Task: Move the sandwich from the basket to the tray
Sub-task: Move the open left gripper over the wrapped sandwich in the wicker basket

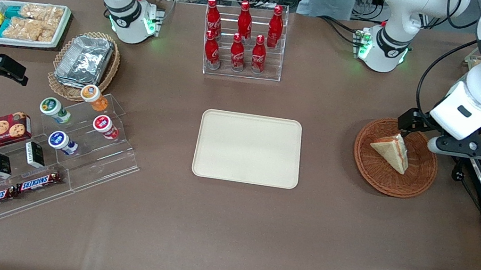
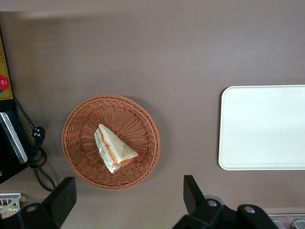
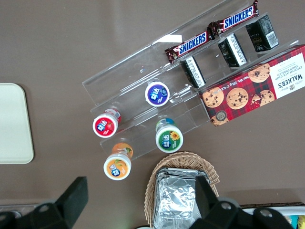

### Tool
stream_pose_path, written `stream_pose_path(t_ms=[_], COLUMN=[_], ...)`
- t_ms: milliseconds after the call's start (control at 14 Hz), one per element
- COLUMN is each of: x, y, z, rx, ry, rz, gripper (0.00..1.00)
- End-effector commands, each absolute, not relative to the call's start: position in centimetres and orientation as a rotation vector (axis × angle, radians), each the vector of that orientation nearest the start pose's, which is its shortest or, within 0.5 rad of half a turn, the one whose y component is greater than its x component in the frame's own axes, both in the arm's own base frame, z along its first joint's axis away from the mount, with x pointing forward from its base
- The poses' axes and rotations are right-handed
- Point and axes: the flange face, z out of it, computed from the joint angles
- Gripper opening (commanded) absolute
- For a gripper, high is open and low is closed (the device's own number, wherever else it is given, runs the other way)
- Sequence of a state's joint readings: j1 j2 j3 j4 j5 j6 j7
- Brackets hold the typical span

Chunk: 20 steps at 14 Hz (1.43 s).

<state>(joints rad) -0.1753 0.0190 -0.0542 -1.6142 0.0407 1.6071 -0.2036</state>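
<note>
Toward the working arm's end of the table, the small triangular sandwich wedge of white bread (image 1: 391,150) lies on its side inside the round, shallow, reddish-brown woven wicker basket (image 1: 419,181); it rests near the middle of the basket floor, with its cut edge of red-orange and pale filling layers showing in the wrist view (image 2: 114,153); a thin clear film seems to wrap it, though I cannot be sure. The left arm's black two-finger gripper (image 2: 128,198) hangs above the basket (image 2: 81,157), over the part of the rim that is farther from the front camera; its fingers stand wide apart, with nothing between them, and they do not touch the sandwich or the wicker. The flat rectangular cream-beige plastic tray with rounded corners (image 1: 248,148) lies well apart from the basket, toward the middle of the table; nothing lies on it.

I judge the sandwich to be light and soft; the bread will dent under a firm squeeze, and the filling may slide out at the cut edge; if it is wrapped, the film could be slippery too. The better hold, in my opinion, is across the two flat bread faces, near the thick middle of the wedge and not at the thin tip; the closing should be gentle; the low basket wall leaves room for the fingers to come down on both sides.
</note>
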Motion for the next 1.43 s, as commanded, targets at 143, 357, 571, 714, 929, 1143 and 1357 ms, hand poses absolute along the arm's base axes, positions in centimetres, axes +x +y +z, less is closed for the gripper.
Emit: stream_pose_path(t_ms=[143,357,571,714,929,1143,1357], x=[54.6,54.8,53.1,51.6,50.6,49.6,47.1], y=[-11.8,-9.7,-8.5,-7.0,-4.8,-4.5,-3.9], z=[60.2,59.7,59.2,58.6,58.3,56.8,54.9], rx=[-3.098,-3.132,-3.129,-3.123,-3.093,-3.041,-3.027], ry=[0.04,-0.043,-0.222,-0.286,-0.507,-0.713,-0.825], rz=[0.034,0.061,0.09,0.11,0.127,0.134,0.087], gripper=[1.0,1.0,1.0,1.0,1.0,1.0,1.0])
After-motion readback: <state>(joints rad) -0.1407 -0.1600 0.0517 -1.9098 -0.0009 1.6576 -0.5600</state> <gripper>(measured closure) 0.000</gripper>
